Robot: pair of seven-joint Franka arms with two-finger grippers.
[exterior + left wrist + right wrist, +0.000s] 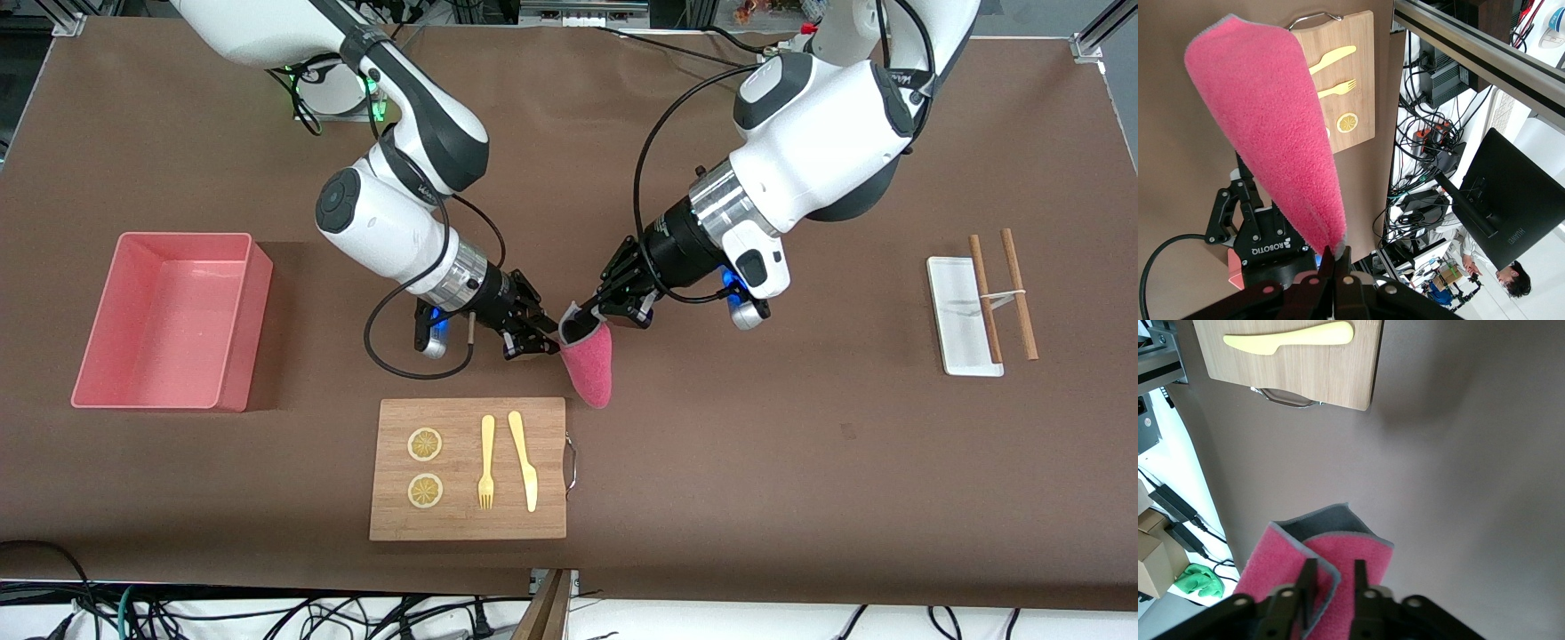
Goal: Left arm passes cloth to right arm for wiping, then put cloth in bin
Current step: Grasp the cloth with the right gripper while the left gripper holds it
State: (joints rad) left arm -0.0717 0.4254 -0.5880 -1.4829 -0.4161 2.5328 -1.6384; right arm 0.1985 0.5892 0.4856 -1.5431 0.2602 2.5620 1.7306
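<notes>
While my left tool [594, 307] pinches the cloth [590, 363] hanging above the counter [800, 444] beside the cutting board [468, 468], my right tool's [540, 334] fingers straddle its top edge, unclosed, so next I judge they must clamp before I release.

Fuzzy magenta cloth [590, 364] hanging folded above the bare table, salmon-pink bin [233, 329] empty near the right arm's end

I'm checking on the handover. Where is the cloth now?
The cloth hangs above the table mid-workspace, just above the cutting board's handle corner, pinched by the left gripper, with the right gripper at its top edge.
</notes>
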